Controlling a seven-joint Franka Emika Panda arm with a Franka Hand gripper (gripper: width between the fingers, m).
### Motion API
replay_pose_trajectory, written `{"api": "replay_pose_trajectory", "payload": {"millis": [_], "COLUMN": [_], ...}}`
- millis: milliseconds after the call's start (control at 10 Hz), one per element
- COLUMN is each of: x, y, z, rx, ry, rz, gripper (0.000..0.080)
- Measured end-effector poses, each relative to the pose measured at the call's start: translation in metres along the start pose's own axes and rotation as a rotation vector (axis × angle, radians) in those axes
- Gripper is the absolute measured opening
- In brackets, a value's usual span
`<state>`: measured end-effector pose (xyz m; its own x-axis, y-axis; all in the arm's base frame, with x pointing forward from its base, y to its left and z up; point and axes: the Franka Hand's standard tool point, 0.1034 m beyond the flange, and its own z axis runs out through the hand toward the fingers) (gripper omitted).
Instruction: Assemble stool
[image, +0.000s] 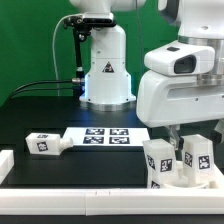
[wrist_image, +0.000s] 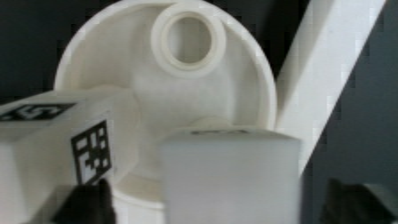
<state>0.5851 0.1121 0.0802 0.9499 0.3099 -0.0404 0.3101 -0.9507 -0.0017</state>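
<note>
Leg (wrist_image: 231, 170), between end effector (wrist_image: 214, 207) jaws — ungripped

On the exterior view's right, the gripper (image: 180, 150) straddles the right-hand one of two upright stool legs (image: 158, 160); a third leg (image: 45, 143) lies left, just beside the marker board (image: 105, 136).

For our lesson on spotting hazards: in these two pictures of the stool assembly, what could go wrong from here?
1. The pincer straddles one short chunky white plastic leg. A second tagged white leg stands close beside it, so closing might knock it over.
2. The round white plastic disc seat lies beside the long white border rail. A skewed grip may drag or jam it there.
</note>
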Motion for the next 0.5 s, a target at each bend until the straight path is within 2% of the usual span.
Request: {"api": "replay_pose_trajectory", "payload": {"millis": [100,200,300,500], "x": [-0.0001,-0.0001,-0.0001,0.0], "y": [0.0007,0.0006,0.0005,-0.0007], "z": [0.0,0.0,0.0,-0.0011], "rx": [0.0,0.001,0.001,0.003], "ry": [0.0,0.0,0.0,-0.003], "rz": [0.001,0.054,0.158,0.38], "gripper": [0.0383,0.0383,0.0331,0.0331]}}
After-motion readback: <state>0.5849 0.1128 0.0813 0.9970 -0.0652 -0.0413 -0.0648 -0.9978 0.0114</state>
